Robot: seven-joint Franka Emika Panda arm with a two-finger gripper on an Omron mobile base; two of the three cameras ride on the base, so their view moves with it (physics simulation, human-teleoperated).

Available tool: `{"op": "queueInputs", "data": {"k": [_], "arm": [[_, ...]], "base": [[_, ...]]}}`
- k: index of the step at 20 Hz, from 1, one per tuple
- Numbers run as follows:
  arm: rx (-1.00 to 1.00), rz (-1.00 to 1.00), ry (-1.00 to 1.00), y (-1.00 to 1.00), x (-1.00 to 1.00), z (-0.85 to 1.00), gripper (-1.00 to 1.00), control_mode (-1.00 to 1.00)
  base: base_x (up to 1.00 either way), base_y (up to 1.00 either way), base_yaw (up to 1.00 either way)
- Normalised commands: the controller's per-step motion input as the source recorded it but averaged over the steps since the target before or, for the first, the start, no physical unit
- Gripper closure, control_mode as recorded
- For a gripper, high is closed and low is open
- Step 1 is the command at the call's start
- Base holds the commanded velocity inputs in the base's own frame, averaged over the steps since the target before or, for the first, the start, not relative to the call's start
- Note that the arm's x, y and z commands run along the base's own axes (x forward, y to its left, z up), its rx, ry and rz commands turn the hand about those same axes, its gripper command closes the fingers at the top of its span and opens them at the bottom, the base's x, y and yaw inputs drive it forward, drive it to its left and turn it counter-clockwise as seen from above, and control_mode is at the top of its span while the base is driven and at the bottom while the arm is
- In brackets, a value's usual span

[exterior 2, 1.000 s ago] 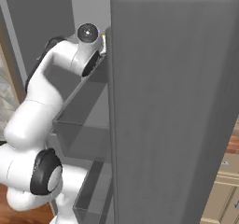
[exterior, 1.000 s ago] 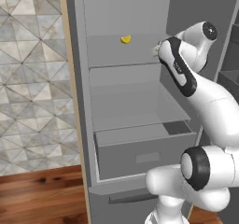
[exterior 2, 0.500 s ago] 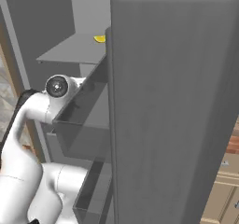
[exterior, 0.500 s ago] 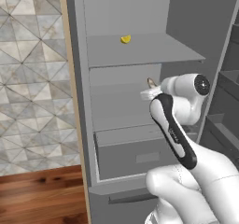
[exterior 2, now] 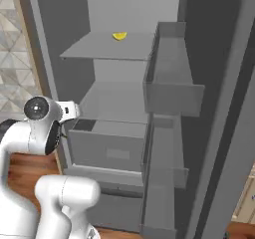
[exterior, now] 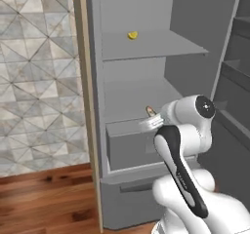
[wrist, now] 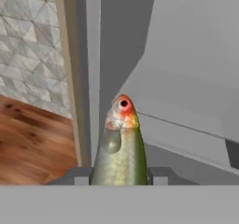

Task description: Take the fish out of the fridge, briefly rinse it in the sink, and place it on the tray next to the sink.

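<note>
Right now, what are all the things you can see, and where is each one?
fish: one, olive-green with a red-orange head, held between the end effector's tips, pointing away from the hand
yellow wedge: one, yellow, on the fridge's upper shelf
fridge: one, grey, open, with shelves inside and bins on its door
drawer: one, grey, low in the fridge, pulled partly out
wall: one, pale patterned tile, left of the fridge
floor: one, brown wood, below the wall
end effector: one, dark tips, closed on the fish in front of the drawer
</note>
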Motion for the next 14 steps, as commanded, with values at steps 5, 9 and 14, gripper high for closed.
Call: {"op": "queueInputs", "data": {"k": [5,9,14], "arm": [[0.00,0.00,0.00,0.00,0.00,0.00,1.00,1.00],[0.00,0.00,0.00,0.00,0.00,0.00,1.00,1.00],[0.00,0.00,0.00,0.00,0.00,0.00,1.00,1.00]], "base": [[-0.75,0.88,-0.42],[-0.64,0.62,-0.78],[-0.20,0.16,-0.99]]}}
